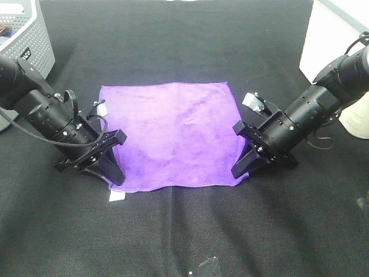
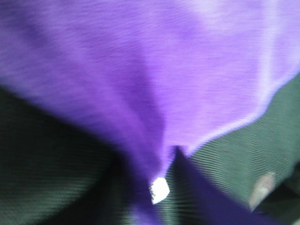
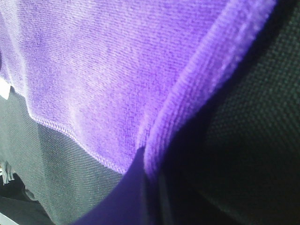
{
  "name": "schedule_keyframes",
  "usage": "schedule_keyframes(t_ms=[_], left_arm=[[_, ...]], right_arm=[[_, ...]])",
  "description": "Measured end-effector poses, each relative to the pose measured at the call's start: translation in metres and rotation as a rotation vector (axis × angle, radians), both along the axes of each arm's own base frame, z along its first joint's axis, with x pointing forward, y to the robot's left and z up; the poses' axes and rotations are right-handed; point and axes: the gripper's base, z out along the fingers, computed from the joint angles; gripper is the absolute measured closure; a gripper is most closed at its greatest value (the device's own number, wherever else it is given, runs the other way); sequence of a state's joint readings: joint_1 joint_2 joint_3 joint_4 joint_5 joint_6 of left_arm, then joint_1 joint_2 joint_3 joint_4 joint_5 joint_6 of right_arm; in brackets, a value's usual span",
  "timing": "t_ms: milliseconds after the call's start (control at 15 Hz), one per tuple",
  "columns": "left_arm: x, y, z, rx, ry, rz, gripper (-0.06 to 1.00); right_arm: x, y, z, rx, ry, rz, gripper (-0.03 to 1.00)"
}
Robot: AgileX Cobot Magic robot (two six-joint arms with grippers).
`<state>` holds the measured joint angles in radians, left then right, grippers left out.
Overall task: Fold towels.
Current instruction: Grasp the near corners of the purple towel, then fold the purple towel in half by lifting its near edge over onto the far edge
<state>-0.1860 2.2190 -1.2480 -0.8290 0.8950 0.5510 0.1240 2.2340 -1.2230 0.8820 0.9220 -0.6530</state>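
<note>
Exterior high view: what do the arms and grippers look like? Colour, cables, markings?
Both matte black. The left arm and right arm are thick cylindrical segments dotted with small pale screws. The left gripper and right gripper each have a flat crossbar carrying wedge-shaped black fingers. Thin black cables loop off each wrist, beside a small pale grey fitting. No readable markings.

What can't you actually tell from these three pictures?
Left end effector: in the overhead view its own body hides the fingertips, and the left wrist view is blurred, so its grip on the purple towel is unclear.
Right end effector: the same; the right wrist view shows only cloth close up.
Grey basket: cut off by the overhead view's top-left edge.
White tag: too small to read.
</note>
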Motion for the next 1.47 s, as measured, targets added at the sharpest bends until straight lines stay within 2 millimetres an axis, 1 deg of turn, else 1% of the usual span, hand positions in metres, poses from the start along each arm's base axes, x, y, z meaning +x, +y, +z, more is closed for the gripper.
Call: schedule_keyframes(t_ms=[133, 267, 333, 467, 533, 600, 667, 800, 867, 933, 1000, 1133, 1200, 1267, 1467], left_arm=[[-0.001, 0.0, 0.002, 0.009, -0.005, -0.023, 0.94], [-0.004, 0.003, 0.01, 0.055, -0.033, -0.096, 0.94], [-0.007, 0.005, 0.014, 0.085, -0.044, -0.14, 0.94], [-0.012, 0.009, 0.029, 0.126, -0.062, -0.19, 0.94], [-0.015, 0.012, 0.037, 0.147, -0.067, -0.205, 0.94], [-0.02, 0.015, 0.05, 0.173, -0.068, -0.212, 0.94], [-0.02, 0.015, 0.05, 0.173, -0.068, -0.212, 0.94], [-0.023, 0.015, 0.059, 0.175, -0.07, -0.215, 0.94], [-0.023, 0.015, 0.06, 0.178, -0.07, -0.207, 0.94], [-0.021, 0.015, 0.059, 0.184, -0.074, -0.187, 0.94], [-0.018, 0.014, 0.061, 0.187, -0.087, -0.165, 0.94], [-0.003, 0.012, 0.072, 0.186, -0.148, -0.142, 0.94], [0.009, 0.01, 0.078, 0.187, -0.184, -0.132, 0.94], [0.029, 0.011, 0.082, 0.18, -0.211, -0.106, 0.94], [0.068, 0.019, 0.081, 0.166, -0.247, -0.063, 0.94]], right_arm=[[0.0, 0.0, 0.004, -0.001, -0.006, 0.005, 0.96], [-0.004, -0.001, 0.009, -0.016, 0.009, 0.008, 0.96], [-0.006, 0.0, 0.016, -0.006, 0.022, 0.011, 0.96], [-0.011, 0.004, 0.039, 0.032, 0.032, 0.013, 0.96], [-0.017, 0.006, 0.049, 0.053, 0.048, 0.006, 0.96], [-0.028, 0.006, 0.058, 0.074, 0.073, 0.001, 0.96], [-0.028, 0.006, 0.058, 0.074, 0.073, 0.001, 0.96], [-0.035, 0.006, 0.062, 0.08, 0.094, -0.005, 0.96], [-0.032, 0.006, 0.063, 0.077, 0.08, -0.009, 0.96], [-0.026, 0.006, 0.066, 0.068, 0.042, -0.017, 0.96], [-0.015, 0.007, 0.073, 0.064, -0.009, -0.024, 0.96], [0.01, 0.008, 0.086, 0.046, -0.091, -0.029, 0.96], [0.025, 0.009, 0.091, 0.03, -0.128, -0.034, 0.96], [0.047, 0.01, 0.089, 0.011, -0.157, -0.043, 0.96], [0.086, 0.015, 0.092, 0.01, -0.209, -0.065, 0.96]])
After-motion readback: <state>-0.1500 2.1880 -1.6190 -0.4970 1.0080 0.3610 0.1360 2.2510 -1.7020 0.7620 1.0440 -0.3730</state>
